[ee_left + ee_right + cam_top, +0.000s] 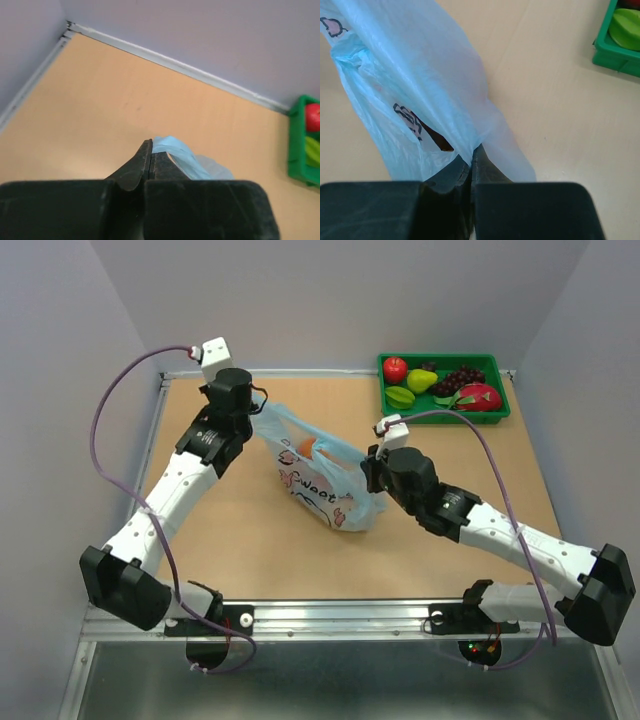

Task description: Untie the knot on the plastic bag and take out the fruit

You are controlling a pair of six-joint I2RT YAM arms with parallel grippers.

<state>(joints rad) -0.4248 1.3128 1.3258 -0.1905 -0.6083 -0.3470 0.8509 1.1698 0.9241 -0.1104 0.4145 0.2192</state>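
Blue plastic bag (318,485) sits mid table (250,560), stretched from 10 to 4 o'clock between the arms. Its 10 o'clock end is pinched in the closed left gripper (151,150), its 4 o'clock edge in the closed right gripper (471,152). An orange fruit (320,448) shows inside. Green tray (440,416) with fruit at 1 o'clock.

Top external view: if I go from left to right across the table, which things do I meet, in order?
left end effector, shut on the bag's edge → plastic bag → right end effector, shut on the bag's other side → green tray with fruit
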